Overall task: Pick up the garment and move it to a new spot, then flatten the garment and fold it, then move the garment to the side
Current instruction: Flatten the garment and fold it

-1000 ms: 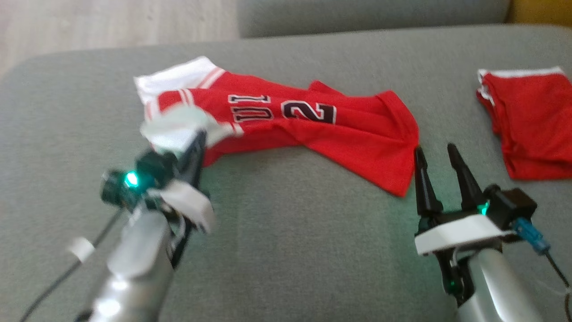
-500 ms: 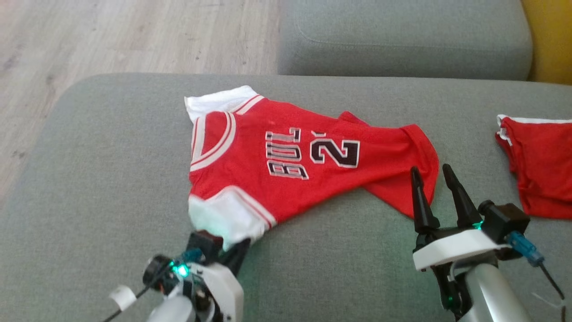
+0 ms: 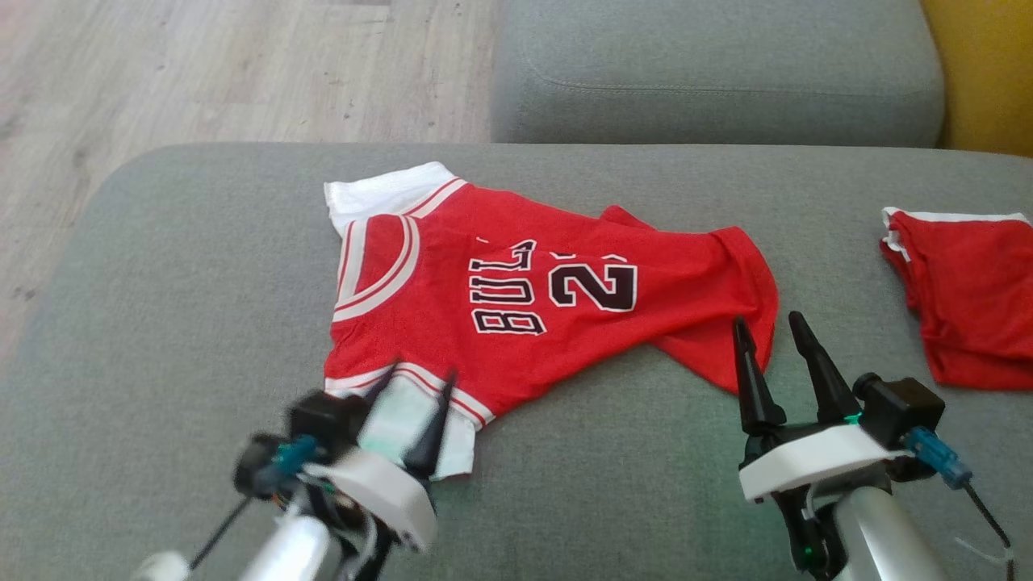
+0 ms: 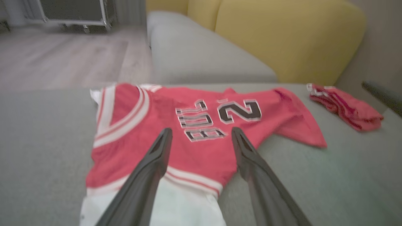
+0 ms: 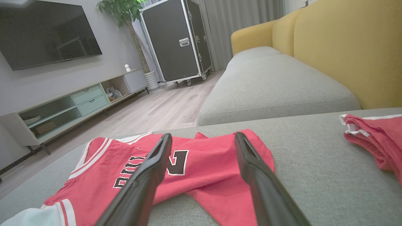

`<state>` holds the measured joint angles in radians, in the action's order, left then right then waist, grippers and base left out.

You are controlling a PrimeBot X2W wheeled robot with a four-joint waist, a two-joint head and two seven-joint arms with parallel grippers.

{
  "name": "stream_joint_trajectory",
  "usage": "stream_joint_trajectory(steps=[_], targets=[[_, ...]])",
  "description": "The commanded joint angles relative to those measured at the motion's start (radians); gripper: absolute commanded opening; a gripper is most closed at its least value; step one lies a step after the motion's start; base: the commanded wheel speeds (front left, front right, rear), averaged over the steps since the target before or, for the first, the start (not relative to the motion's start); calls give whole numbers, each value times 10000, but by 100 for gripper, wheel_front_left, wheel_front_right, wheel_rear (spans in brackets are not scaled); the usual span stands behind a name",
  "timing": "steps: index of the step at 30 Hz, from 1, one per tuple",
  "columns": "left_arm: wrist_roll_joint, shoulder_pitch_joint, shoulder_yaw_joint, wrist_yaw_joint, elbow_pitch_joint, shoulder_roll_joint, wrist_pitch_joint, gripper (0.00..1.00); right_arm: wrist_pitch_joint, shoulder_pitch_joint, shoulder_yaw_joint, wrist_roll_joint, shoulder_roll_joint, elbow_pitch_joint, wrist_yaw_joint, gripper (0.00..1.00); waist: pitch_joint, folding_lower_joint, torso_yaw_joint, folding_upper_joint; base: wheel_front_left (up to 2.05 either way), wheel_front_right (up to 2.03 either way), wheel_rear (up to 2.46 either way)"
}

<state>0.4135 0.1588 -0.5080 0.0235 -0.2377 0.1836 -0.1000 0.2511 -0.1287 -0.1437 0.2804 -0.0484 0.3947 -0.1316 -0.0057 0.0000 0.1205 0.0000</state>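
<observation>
Red jersey lies spread on the grey sofa cushion, both pairs of fingers apart and empty.

The jersey (image 3: 524,298) rests across the middle of the cushion (image 3: 202,282), collar toward its left edge, hem toward the right, one white sleeve pointing at the near edge. The left gripper (image 3: 420,373) hovers over that sleeve, its fingers spread wide and gripping nothing. The right gripper (image 3: 767,320) sits just beside the hem, its fingers likewise spread and empty. A second red garment (image 3: 968,298) lies folded by the cushion's right edge, well apart from the jersey.
</observation>
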Motion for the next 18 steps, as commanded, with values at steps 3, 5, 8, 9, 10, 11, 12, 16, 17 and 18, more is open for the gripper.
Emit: stream_joint_trajectory(steps=[3,5,8,9,10,11,12,16,17,18], targets=[[23,697,984,-368,666,17,1186,100,107,-275,-197,-55,-18,-442,9,100,28,0,-134,0,0,0,0],[47,742,1264,-455,660,29,1792,100,107,-291,-153,-105,-18,-551,9,100,39,0,-210,0,0,0,0],[113,762,1622,-454,458,65,2730,100,107,-326,-59,-185,-18,-717,9,100,72,0,-335,0,0,0,0],[56,764,1728,-472,354,108,3023,100,107,-339,-24,-213,-18,-773,9,100,95,0,-383,0,0,0,0],[20,742,1845,-503,239,105,3250,100,107,-344,10,-232,-18,-822,9,100,116,0,-428,0,0,0,0],[1,674,1936,-502,110,72,3401,100,107,-344,20,-249,-18,-853,9,100,137,0,-486,0,0,0,0],[-45,592,1998,-473,-11,35,3499,100,107,-334,23,-266,-18,-864,9,100,163,0,-542,0,0,0,0],[-233,210,2484,-437,-317,-294,3608,100,107,-263,53,-300,-18,-838,9,100,274,0,-717,0,0,0,0],[-310,116,2648,-396,-304,-389,3610,100,107,-247,53,-310,-18,-830,9,100,303,0,-753,0,0,0,0],[-358,29,2816,-341,-278,-497,3612,100,107,-234,57,-329,-18,-821,9,100,330,0,-780,0,0,0,0]])
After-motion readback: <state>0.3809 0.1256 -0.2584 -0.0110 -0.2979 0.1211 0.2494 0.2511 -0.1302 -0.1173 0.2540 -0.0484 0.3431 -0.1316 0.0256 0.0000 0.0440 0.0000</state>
